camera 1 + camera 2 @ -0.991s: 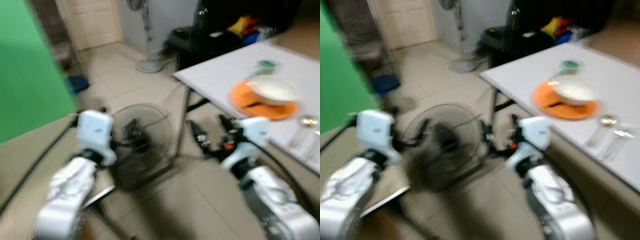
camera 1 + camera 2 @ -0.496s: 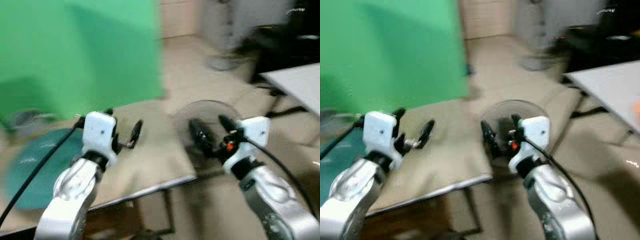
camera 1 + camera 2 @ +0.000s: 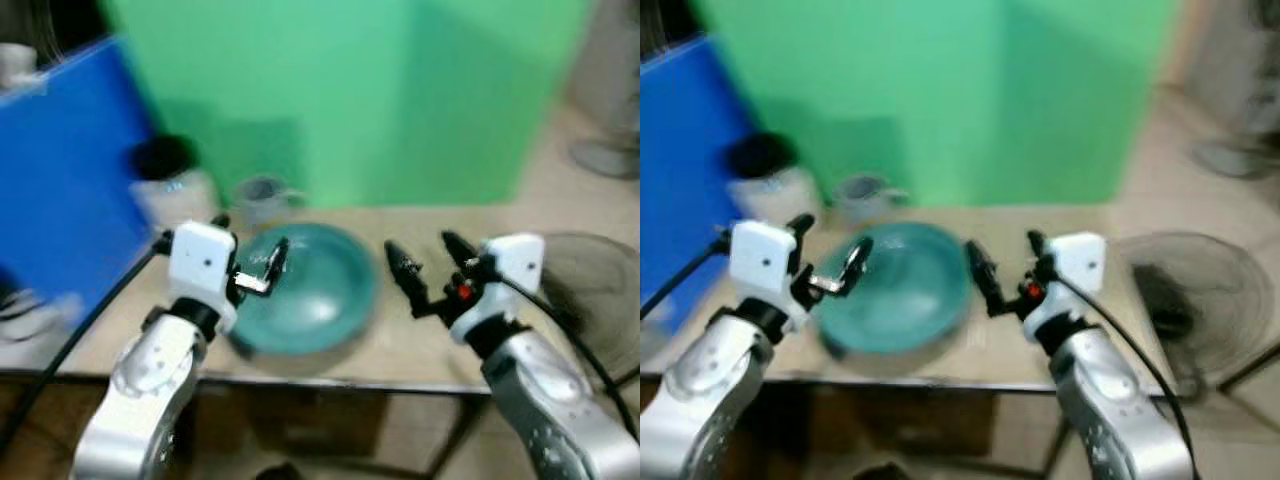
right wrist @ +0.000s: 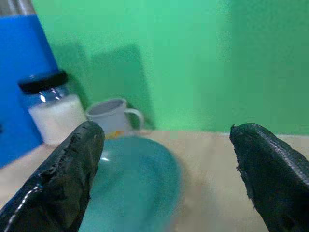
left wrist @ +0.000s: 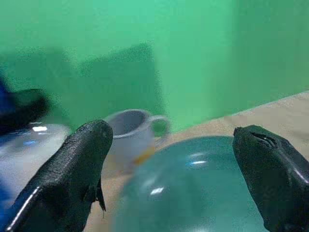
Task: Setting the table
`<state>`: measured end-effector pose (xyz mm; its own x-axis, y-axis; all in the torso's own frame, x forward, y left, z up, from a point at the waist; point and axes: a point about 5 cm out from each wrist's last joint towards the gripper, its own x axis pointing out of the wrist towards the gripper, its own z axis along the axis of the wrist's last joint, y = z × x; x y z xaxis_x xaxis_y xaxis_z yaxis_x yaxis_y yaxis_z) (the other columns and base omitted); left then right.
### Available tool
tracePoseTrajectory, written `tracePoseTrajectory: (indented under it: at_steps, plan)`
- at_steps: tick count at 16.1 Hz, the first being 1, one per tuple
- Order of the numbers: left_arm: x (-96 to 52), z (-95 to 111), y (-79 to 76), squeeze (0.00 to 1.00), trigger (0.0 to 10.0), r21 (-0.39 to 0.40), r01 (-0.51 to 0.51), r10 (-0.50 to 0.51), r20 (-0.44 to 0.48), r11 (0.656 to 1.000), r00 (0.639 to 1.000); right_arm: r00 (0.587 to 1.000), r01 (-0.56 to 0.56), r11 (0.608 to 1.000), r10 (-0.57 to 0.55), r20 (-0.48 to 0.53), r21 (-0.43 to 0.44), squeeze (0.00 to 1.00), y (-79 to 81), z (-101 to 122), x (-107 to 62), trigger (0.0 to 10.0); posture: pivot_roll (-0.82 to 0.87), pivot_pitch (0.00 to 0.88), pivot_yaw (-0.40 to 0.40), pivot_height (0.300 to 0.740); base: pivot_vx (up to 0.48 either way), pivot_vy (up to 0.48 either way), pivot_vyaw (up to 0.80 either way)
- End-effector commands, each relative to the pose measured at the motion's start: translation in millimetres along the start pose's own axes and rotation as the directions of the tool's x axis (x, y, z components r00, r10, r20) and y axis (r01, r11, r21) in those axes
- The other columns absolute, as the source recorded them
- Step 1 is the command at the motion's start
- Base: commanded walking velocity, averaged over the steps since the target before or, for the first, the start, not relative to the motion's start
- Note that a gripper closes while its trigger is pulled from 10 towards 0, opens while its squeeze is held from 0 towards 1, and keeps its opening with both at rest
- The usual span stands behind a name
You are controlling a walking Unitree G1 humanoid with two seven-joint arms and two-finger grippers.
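- big bright green backdrop wall (image 3: 400,90) right behind the beige-topped desk (image 3: 420,345)
- blue panel (image 3: 60,170) off to the left
- pale tiled floor (image 3: 1210,200) on the right, round black wire fan (image 3: 1185,300) lying there

A plate (image 3: 310,290) lies on a table (image 3: 400,345). Behind it stands a mug (image 3: 262,198), with a jar (image 3: 172,185) to the mug's left. A fan (image 3: 590,290) stands right of the table.

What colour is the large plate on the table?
Teal plate; clearest in the left eye view.
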<state>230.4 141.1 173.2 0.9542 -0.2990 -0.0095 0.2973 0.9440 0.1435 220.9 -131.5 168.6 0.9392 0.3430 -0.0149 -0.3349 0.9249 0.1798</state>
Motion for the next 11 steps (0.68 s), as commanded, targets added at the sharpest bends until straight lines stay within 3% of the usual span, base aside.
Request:
tracePoseTrajectory:
  at_steps: [1, 2, 8, 9, 11]
  plan:
    - [-0.5, 2.7, 5.5, 0.00, 10.0, 0.014, -0.019, 0.019, 0.010, 1.000, 1.000, 1.000, -0.015, 1.000, 0.015, 0.015, 0.022, 0.98, 3.7, 4.4, 1.7, 10.0, 0.10, 0.000, 0.060, 0.740, 0.000, 0.315, 0.00]
    - [-0.1, 2.7, 6.4, 0.00, 10.0, 0.010, -0.024, 0.024, 0.012, 1.000, 1.000, 1.000, -0.007, 0.999, 0.006, 0.016, 0.031, 0.00, 3.0, 5.3, 2.3, 10.0, 0.09, 0.000, 0.060, 0.740, 0.000, 0.000, 0.00]
    - [4.3, -4.4, 4.0, 0.00, 10.0, 0.022, 0.057, -0.057, -0.029, 0.998, 0.998, 0.989, 0.132, 0.990, -0.128, -0.075, 0.058, 0.00, -15.9, 1.2, 15.8, 10.0, 0.09, 0.000, 0.067, 0.740, 0.000, 0.000, 0.00]
    - [5.5, -6.1, 4.2, 0.00, 10.0, 0.017, 0.060, -0.059, -0.033, 0.998, 0.998, 0.982, 0.175, 0.982, -0.168, -0.088, 0.067, 1.00, -25.0, 0.5, 19.7, 10.0, 0.09, 0.000, 0.065, 0.740, 0.000, 0.000, 0.00]
    - [6.8, -7.3, 5.1, 0.00, 10.0, 0.014, 0.055, -0.054, -0.037, 0.998, 0.998, 0.978, 0.193, 0.978, -0.186, -0.100, 0.073, 1.00, -31.3, 1.9, 22.4, 10.0, 0.09, 0.000, 0.061, 0.740, 0.000, 0.000, 0.00]
